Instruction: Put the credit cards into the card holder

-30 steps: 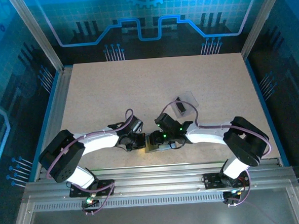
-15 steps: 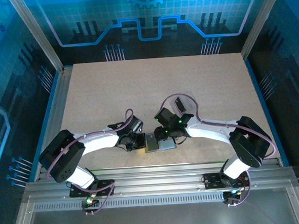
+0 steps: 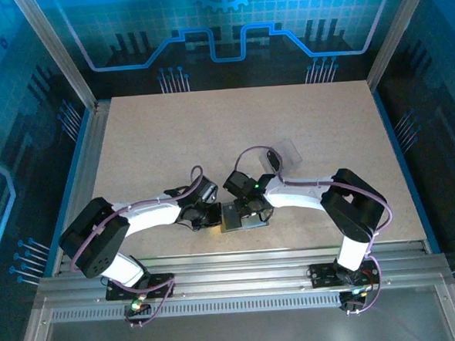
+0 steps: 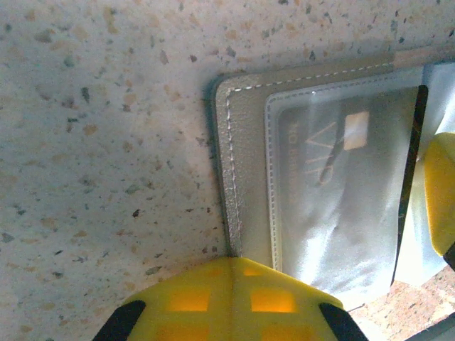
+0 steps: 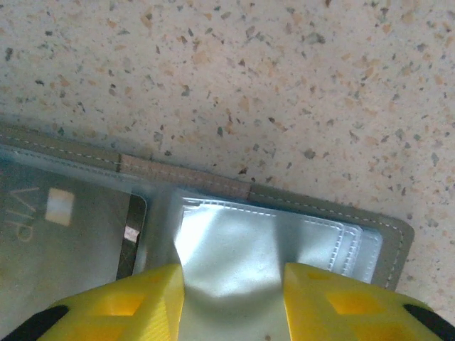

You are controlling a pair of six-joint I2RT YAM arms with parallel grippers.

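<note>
1. Fingertips of the left gripper are clenched together with nothing visibly between them. They sit at the left edge of the card holder, seemingly pinning it. Whether they pinch that edge I cannot tell.
2. The card holder lies open and flat on the speckled table, near its front edge, between the two grippers.
3. Its left panel has a clear sleeve with a black credit card already inside. "VIP" reads plainly on the card beside a pale chip square. A smaller line of lettering runs alongside, too blurred to read.
4. The right-hand pocket looks empty, and its clear film is puckered.
5. The right gripper hovers over that pocket, fingers released and apart, carrying nothing.
6. Further right and back, well apart from the holder, stands a clear box. Something dark shows in it, too small to name.
7. Judgement: one card is mostly stowed and the empty pocket awaits the next. The coming move probably calls for pushing the left panel's card fully into its sleeve while the holder is held down.
</note>
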